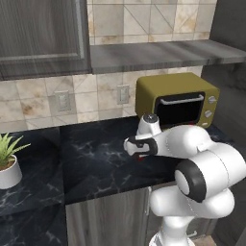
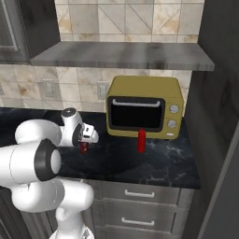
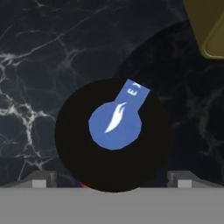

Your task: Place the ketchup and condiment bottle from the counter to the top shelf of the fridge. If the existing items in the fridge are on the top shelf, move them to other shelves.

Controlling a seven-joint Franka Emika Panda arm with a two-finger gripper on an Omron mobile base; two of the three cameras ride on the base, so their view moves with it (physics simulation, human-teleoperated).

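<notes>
The pincer (image 3: 112, 179) hangs spread wide over the black-capped condiment bottle (image 3: 113, 135), left of the toaster oven (image 2: 144, 106), ketchup (image 2: 141, 140) standing before it.

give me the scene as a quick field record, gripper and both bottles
gripper: directly above the black-capped bottle, fingers open either side of the cap
black-capped bottle: upright on counter, blue label on lid
red bottle: upright, in front of the toaster oven
toaster oven: yellow, door shut
counter: dark marble
plant: far left
</notes>
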